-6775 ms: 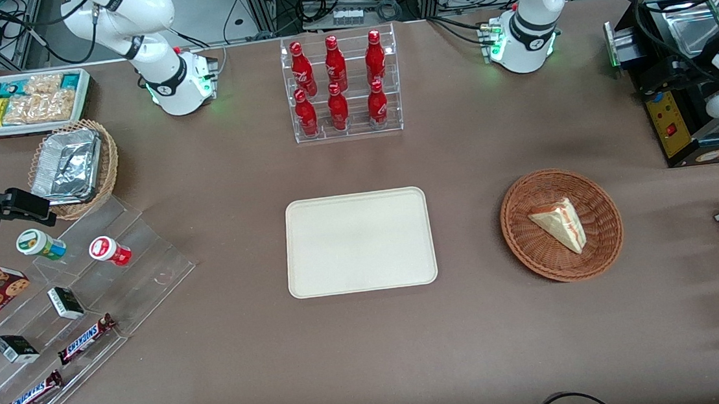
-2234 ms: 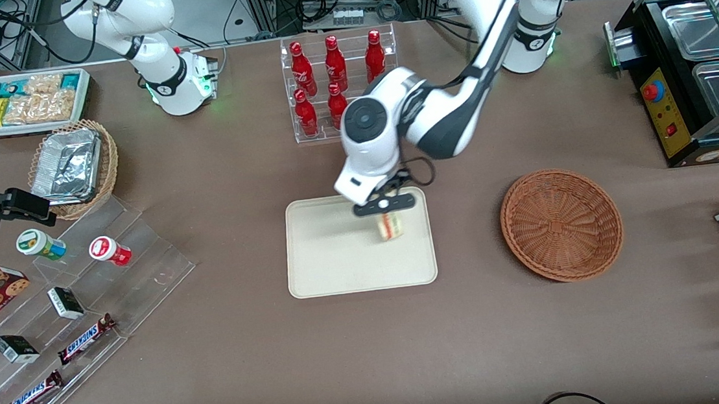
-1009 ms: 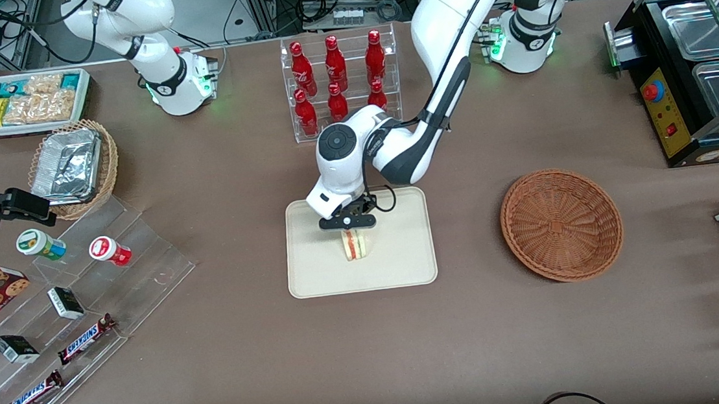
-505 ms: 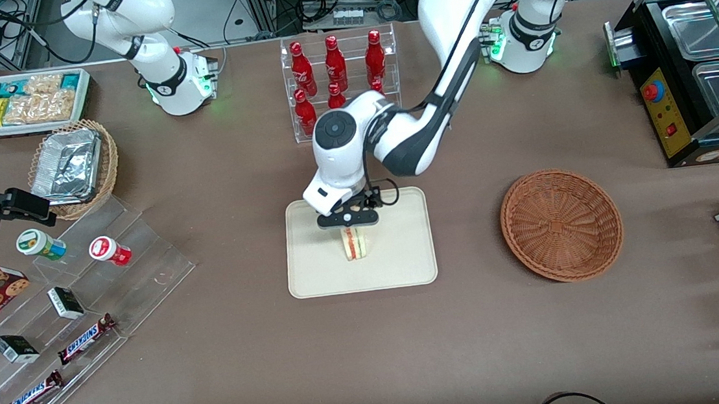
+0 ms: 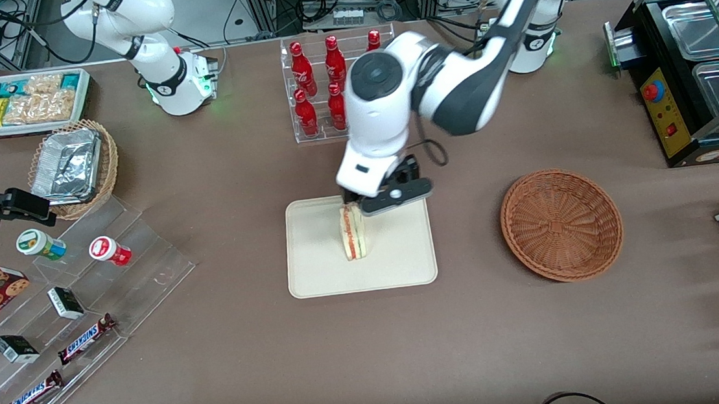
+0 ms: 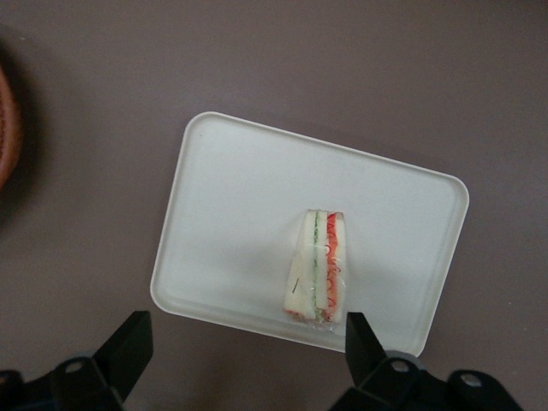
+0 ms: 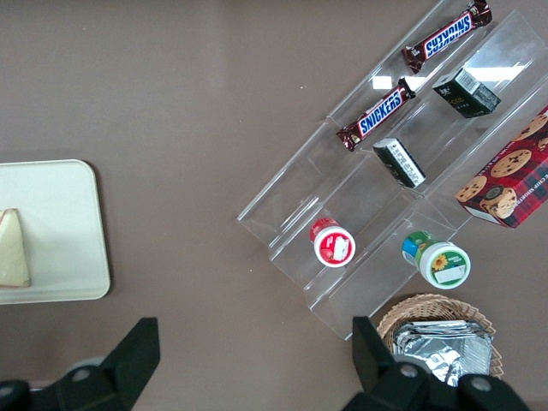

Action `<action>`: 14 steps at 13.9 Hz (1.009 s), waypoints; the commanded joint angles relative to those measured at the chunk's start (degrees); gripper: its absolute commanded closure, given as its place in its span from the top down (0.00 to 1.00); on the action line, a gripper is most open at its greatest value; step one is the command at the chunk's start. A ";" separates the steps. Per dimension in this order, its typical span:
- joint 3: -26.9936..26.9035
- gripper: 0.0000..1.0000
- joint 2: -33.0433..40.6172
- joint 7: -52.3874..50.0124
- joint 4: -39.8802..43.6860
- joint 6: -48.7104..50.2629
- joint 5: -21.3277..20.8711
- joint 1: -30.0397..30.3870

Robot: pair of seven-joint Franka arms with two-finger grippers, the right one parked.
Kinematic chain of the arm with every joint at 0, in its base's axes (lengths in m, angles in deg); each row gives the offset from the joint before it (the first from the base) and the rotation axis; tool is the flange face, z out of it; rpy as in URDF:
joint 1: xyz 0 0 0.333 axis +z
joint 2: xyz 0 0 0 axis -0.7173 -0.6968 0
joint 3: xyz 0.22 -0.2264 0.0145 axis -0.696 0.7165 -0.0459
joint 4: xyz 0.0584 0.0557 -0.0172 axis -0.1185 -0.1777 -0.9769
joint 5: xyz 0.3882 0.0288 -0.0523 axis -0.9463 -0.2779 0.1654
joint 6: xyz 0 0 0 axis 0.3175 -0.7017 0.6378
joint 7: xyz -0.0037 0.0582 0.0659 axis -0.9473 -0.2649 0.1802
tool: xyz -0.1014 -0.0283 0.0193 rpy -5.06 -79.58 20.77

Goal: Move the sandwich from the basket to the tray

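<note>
The sandwich (image 5: 353, 234) stands on its edge on the cream tray (image 5: 323, 267), red and green filling showing. My left gripper (image 5: 393, 196) is open and empty, lifted above the tray's rim farther from the front camera, beside the sandwich and apart from it. In the left wrist view the sandwich (image 6: 319, 270) lies on the tray (image 6: 240, 205) between and ahead of the spread black fingers (image 6: 128, 349). The reddish-brown basket (image 5: 561, 224) is empty, toward the working arm's end. The sandwich's bread face (image 7: 13, 248) and the tray (image 7: 60, 223) also show in the right wrist view.
A clear rack of red bottles (image 5: 339, 86) stands farther from the camera than the tray, partly covered by the arm. A tan basket with foil trays (image 5: 73, 168), a white snack bin (image 5: 32, 100) and a stepped acrylic shelf (image 5: 68, 299) lie toward the parked arm's end.
The gripper has opened and let go of the sandwich, then risen and moved toward the working arm's end. The sandwich has gone from the basket to the tray and now stands there.
</note>
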 commanded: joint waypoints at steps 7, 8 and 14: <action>-1.94 0.99 11.86 0.99 -1.26 18.43 -3.38 8.01; -2.03 0.99 12.57 3.71 -1.26 20.36 -3.48 8.97; -2.12 1.00 18.02 20.40 -1.52 27.57 -2.78 18.89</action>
